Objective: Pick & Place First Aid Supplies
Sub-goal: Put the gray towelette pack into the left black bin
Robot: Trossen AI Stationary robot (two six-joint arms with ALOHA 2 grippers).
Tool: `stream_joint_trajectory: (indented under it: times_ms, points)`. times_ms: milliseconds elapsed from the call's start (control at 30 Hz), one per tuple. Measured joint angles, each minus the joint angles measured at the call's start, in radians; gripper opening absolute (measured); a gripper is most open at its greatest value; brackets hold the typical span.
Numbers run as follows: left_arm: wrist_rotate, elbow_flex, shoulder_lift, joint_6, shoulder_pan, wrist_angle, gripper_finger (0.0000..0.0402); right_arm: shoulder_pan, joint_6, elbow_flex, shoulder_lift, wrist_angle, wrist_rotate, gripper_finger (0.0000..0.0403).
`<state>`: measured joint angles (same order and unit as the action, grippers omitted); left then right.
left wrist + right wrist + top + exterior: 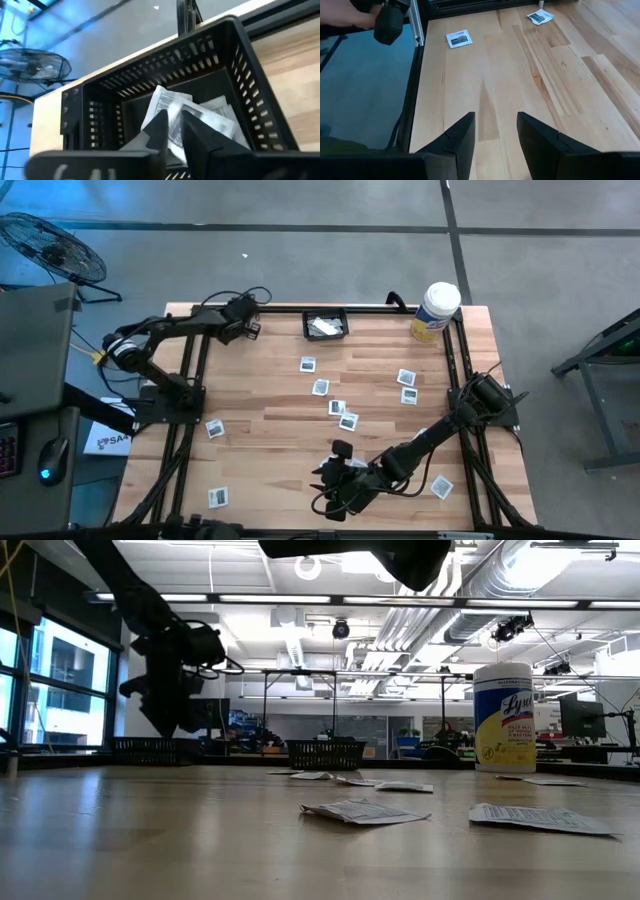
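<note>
The first aid supplies [320,387], thin, light, limp packets judged best nipped at an edge, were scattered flat on the table [270,450] and in the basket [326,326]; the left tool [172,131] was empty and slightly open to the left of it, the right tool [495,131] apart.

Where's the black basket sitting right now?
In the high view the black basket sits at the table's far edge, near the middle, left of the white tub. Several packets already lie inside it.
</note>
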<state>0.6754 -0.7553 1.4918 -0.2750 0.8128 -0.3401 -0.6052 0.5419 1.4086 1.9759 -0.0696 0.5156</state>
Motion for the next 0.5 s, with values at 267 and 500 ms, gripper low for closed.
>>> stream_joint_trajectory:
  times_ms: [267,500]
  points:
    - [-0.118,-0.109,-0.004,0.001,0.080,-0.252,0.0122,-0.004,0.000,0.000,0.000,0.006,-0.018,0.0139]
    - [-0.285,-0.148,-0.100,0.044,0.056,-0.338,0.0134,-0.004,0.000,0.000,0.000,0.006,-0.018,0.0139]
